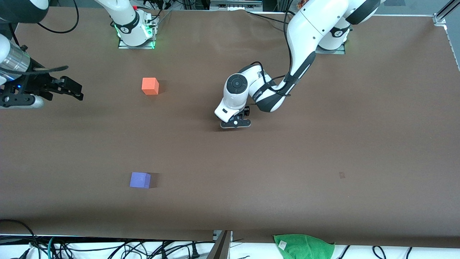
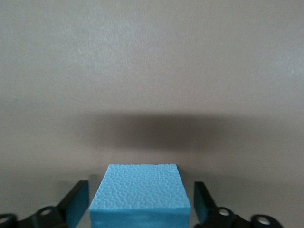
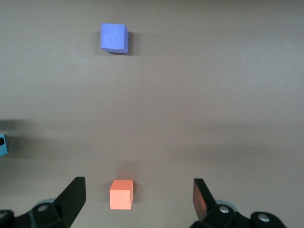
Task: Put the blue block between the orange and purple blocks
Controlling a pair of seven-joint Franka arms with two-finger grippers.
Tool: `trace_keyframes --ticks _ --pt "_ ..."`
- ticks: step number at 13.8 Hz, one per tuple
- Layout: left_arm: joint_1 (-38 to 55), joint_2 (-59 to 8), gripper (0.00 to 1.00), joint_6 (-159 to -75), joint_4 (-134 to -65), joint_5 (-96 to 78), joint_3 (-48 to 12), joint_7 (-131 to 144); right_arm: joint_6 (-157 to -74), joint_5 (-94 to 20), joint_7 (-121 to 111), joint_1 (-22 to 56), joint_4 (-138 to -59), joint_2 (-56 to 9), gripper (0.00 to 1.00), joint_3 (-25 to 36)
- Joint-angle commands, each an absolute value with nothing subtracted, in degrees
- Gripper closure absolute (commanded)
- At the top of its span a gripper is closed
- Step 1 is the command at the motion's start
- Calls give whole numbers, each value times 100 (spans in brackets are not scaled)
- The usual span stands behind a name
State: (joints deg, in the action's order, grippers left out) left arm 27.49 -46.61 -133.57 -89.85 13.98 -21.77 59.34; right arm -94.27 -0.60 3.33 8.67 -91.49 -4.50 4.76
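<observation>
The left gripper [image 1: 235, 124] is down at the bench [image 1: 323, 126] near its middle, with the arm's white wrist folded over it. The front view does not show what lies beneath. In the left wrist view, the blue block [image 2: 140, 190] sits on the bench between the two black fingers [image 2: 78, 204]. The fingers are apart, with a thin gap on each side of the cube, so they flank it without clamping it.

On the front view's clock face, the orange block [image 1: 150, 86] lies at about 10 o'clock from the left gripper. The purple block [image 1: 140, 180] lies at about 8 o'clock. Both are well apart from the gripper, toward the right arm's end of the bench. The purple block is at 6 o'clock from the orange one, nearer the front camera, with a wide stretch of brown surface between them.

The right gripper [image 1: 77, 91] waits in the air over the right arm's end of the bench, at 9 o'clock from the orange block. Its fingers are spread wide.

A green cloth [image 1: 303, 246] hangs at the bench's near edge, at about 5 o'clock from the left gripper. Loose cables [image 1: 107, 248] run along that same edge.
</observation>
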Motion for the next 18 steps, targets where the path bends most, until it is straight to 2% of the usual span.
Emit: trace_keyframes --ticks 1,4,6,9,12,14,18 --pt "2769 -4107 0 -12695 -8930 1485 -2188 6108 -9493 -79 194 888 -9150 -597 0 519" --pt "2751 -3168 0 -11457 -8912 1477 -2259 6117 -9475 -96 245 967 -9123 -720 0 483" --pt "2437 -2473 0 -10595 -8851 1477 -2259 6047 -9431 -140 229 975 -9088 -1420 0 449" --pt "1760 -1663 0 -9750 -8816 1477 -2267 5916 -9518 -456 167 1107 -9097 -1424 0 317" --pt "978 -1477 0 -8967 -8229 1433 -2189 5345 -9878 -633 822 1632 -9088 -1494 0 211" --pt "214 -1485 0 -8886 -7894 1345 -2197 4994 -10360 -676 1483 2011 -9088 -1738 0 202" --pt "-964 -1485 0 -8886 -7787 697 -2206 2397 -11493 -1151 2932 3047 -9088 -2398 0 185"
